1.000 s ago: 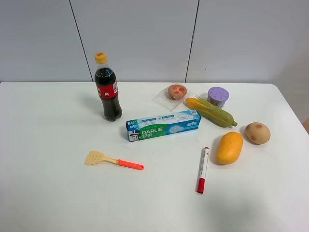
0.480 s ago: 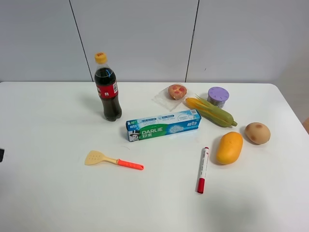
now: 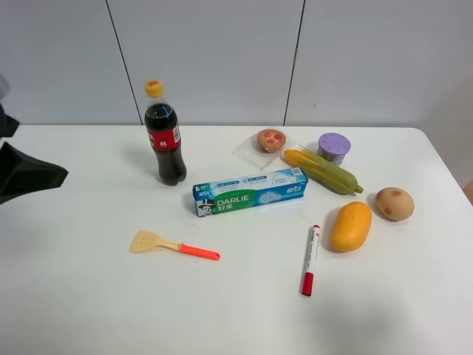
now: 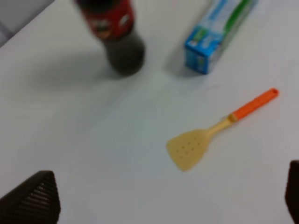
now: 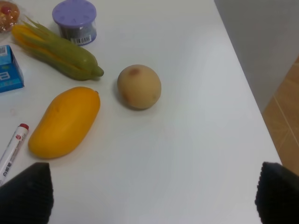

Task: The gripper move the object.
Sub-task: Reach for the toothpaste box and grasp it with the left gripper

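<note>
The light blue and green DARLIE toothpaste box (image 3: pixel 250 191) lies flat near the middle of the white table. One end of it shows in the left wrist view (image 4: pixel 219 32), and a corner shows in the right wrist view (image 5: pixel 9 70). My left gripper (image 3: pixel 29 177) is a dark shape at the far left edge of the exterior view, well away from the box. In its wrist view the left gripper (image 4: pixel 163 203) is open and empty above the table. My right gripper (image 5: pixel 152 196) is open and empty near the table's right side. It is out of the exterior view.
A cola bottle (image 3: pixel 164 137) stands behind the box's left end. A yellow spatula with an orange handle (image 3: pixel 171 245) lies in front of it. A marker pen (image 3: pixel 310 260), mango (image 3: pixel 352 225), potato (image 3: pixel 394 203), corn cob (image 3: pixel 325 170), purple-lidded jar (image 3: pixel 334 146) and wrapped pastry (image 3: pixel 270 142) lie to the right.
My left arm has come into the exterior view from the left edge and risen. The box and the other objects have not moved.
</note>
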You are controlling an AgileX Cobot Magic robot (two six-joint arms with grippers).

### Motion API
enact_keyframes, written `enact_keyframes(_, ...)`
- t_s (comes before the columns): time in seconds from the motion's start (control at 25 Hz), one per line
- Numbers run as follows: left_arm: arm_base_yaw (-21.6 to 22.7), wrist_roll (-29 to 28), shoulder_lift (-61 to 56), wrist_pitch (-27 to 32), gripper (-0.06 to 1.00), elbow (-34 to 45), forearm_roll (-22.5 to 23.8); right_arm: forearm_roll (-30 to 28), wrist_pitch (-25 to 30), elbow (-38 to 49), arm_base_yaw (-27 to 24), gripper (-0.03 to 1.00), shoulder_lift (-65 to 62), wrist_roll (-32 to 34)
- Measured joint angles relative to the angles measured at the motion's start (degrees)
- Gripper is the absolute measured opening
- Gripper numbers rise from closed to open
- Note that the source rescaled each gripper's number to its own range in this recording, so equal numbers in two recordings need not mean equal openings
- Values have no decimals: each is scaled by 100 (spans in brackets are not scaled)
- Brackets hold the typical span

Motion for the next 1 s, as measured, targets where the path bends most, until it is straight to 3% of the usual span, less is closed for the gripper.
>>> enact_keyframes(0.32, -1972, 115, 1494, -189, 97, -724, 5, 0, 0, 0, 0, 100, 0, 0)
enact_keyframes(0.48, -2625, 115, 2461, -199, 97, -1371, 5, 0, 0, 0, 0, 100, 0, 0)
enact_keyframes(0.64, -2837, 115, 3492, -205, 97, -2175, 2, 0, 0, 0, 0, 100, 0, 0)
enact_keyframes(1.0, -2842, 126, 5343, -215, 97, -3632, 111, 0, 0, 0, 0, 100, 0, 0)
